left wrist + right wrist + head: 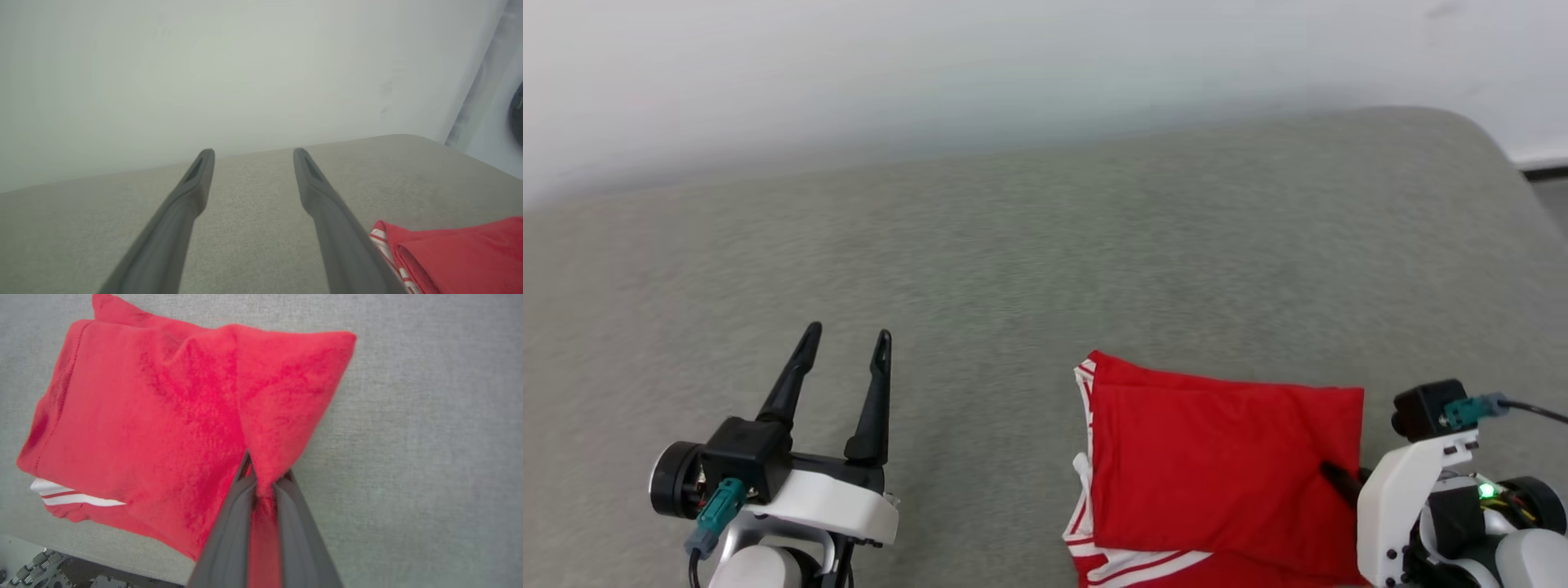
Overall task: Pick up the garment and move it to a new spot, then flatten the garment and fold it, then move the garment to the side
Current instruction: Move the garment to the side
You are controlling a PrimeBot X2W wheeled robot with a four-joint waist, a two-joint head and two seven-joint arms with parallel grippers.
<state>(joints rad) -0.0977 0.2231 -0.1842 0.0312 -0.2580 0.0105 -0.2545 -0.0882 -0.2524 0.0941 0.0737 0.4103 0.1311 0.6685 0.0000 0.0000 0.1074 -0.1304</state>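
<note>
Right gripper [266, 470]: closed on the garment; a narrow ridge of red cloth is pinched between its two dark fingers [229, 539].
Left gripper [848, 333]: open, with nothing held; its fingers are spread and bare cushion is seen between them.
Garment [1225, 465]: a red jersey T-shirt, folded into a rough rectangle and laid flat on the cushion except where it is pinched.
Garment, from the right gripper: spread ahead of the fingertips and off to their left in the right wrist view. A tented crease runs from the pinch up to the far corner. The grip is taken at the rectangle's edge, with bare cushion just to the right of the fingers.
Garment, from the left gripper: well apart and untouched. In the left wrist view it is seen low on the right, beyond the right-hand finger.
Striped trim [73, 496]: white with red stripes, showing from under the red top layer on the side of the garment farthest from the right gripper. It is also seen along the edge that faces the left gripper.
Lettering: cannot be told; only plain red cloth is turned upward.
Cushion [1013, 245]: grey-green woven upholstery that lies under both grippers and runs ahead of them.
Wall [931, 65]: pale and plain, met at the cushion's far edge ahead of the left gripper's fingertips.
</note>
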